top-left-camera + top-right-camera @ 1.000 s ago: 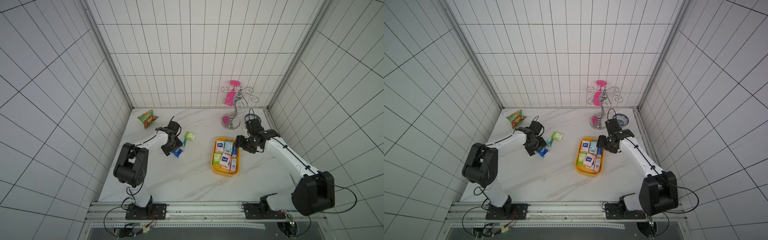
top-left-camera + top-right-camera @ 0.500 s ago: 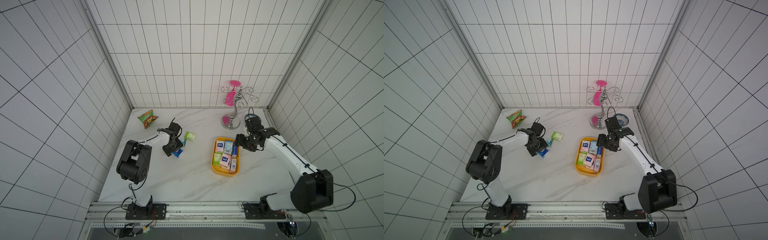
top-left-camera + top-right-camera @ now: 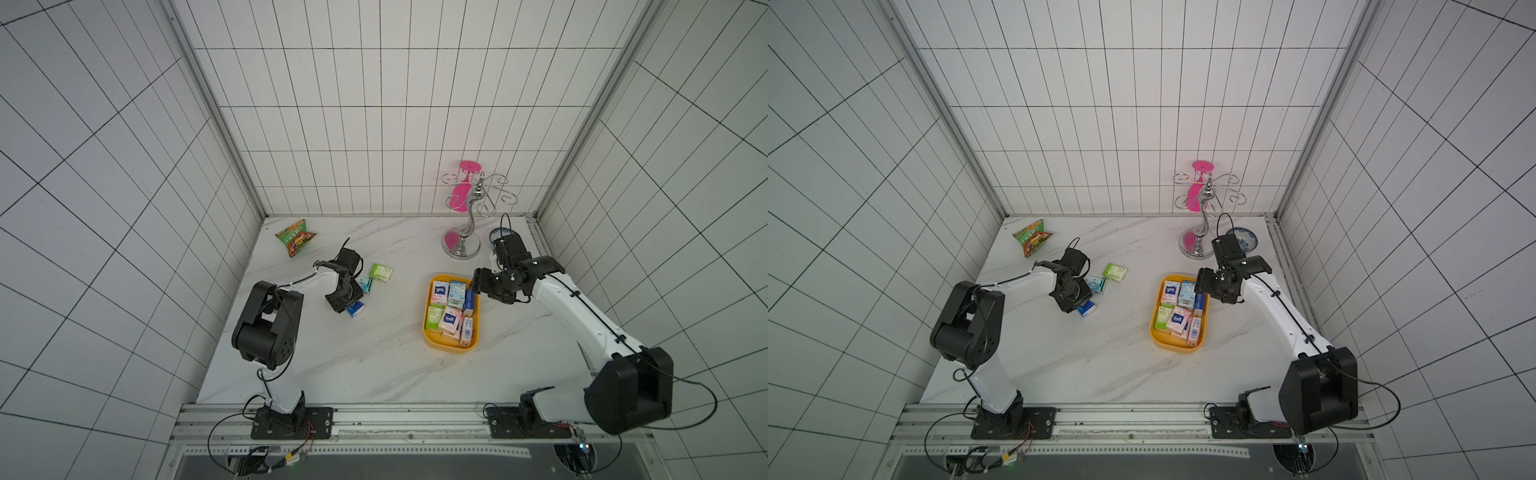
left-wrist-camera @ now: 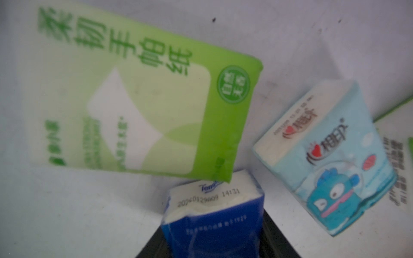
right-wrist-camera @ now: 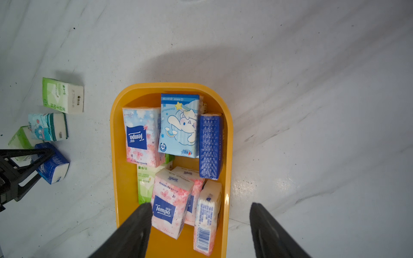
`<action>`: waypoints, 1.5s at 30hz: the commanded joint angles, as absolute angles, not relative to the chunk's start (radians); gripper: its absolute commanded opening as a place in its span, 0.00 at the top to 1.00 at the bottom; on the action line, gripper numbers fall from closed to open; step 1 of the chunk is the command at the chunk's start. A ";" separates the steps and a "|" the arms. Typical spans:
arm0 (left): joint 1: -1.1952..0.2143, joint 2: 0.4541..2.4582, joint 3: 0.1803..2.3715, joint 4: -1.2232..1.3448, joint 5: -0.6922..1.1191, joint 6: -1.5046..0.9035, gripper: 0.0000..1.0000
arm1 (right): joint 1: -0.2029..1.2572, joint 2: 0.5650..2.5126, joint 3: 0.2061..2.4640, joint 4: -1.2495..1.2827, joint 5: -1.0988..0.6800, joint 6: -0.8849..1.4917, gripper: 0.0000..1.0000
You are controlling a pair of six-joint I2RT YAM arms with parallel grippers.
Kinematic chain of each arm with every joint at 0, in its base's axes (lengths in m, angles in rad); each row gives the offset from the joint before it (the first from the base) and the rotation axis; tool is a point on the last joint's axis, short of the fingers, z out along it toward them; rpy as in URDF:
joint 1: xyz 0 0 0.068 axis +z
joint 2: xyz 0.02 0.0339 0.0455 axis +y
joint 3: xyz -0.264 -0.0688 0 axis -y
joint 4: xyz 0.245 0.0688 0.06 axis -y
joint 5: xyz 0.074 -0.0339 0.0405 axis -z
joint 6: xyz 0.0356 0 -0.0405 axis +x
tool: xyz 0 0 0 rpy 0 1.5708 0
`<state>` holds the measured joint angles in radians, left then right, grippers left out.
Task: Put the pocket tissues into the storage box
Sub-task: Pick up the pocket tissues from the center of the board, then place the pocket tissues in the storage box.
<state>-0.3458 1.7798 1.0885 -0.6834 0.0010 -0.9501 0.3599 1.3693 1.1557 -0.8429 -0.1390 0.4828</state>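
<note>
The yellow storage box (image 3: 446,348) (image 3: 1173,348) (image 5: 114,156) holds several pocket tissues in pink, light blue, dark blue and green. Four more packets lie left of it on the marble. My left gripper (image 3: 347,305) (image 4: 212,241) is shut on a dark blue packet (image 4: 212,219) (image 5: 52,165), which is creased between the fingers (image 4: 274,236). Beside it lie a teal-white packet (image 4: 330,167) (image 3: 365,284), a light green packet (image 4: 134,100) and a second green one (image 3: 381,272) (image 5: 62,96). My right gripper (image 5: 201,223) (image 3: 478,286) hangs open over the box's far right end, holding nothing.
A green-orange snack bag (image 3: 296,242) lies at the back left. A silver hook stand with a round base (image 3: 461,249) stands at the back right, with a blue-and-white bowl (image 3: 1244,240) beside it behind the right arm. Tiled walls enclose three sides.
The left gripper's jaws have closed in on the dark blue packet. The right arm has barely moved and stays open.
</note>
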 commanded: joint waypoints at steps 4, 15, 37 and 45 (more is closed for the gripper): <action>-0.377 1.694 1.054 -0.719 0.004 -0.878 0.49 | 0.359 1.345 1.157 -0.873 -0.146 0.483 0.27; -0.645 1.643 1.183 -0.831 0.002 -0.717 0.48 | 0.359 1.318 1.100 -0.862 -0.150 0.503 0.27; -0.938 2.035 1.790 -1.089 -0.099 -0.534 0.47 | 0.309 1.225 1.080 -0.903 -0.144 0.486 0.27; -0.968 2.149 1.910 -1.104 -0.106 -0.526 0.46 | 0.279 1.207 1.060 -0.909 -0.158 0.478 0.27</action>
<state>-0.9550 2.1235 1.8606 -1.0859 -0.0803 -0.5411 0.2893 1.2186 1.0855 -0.8841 -0.1528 0.4858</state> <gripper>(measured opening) 0.540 0.731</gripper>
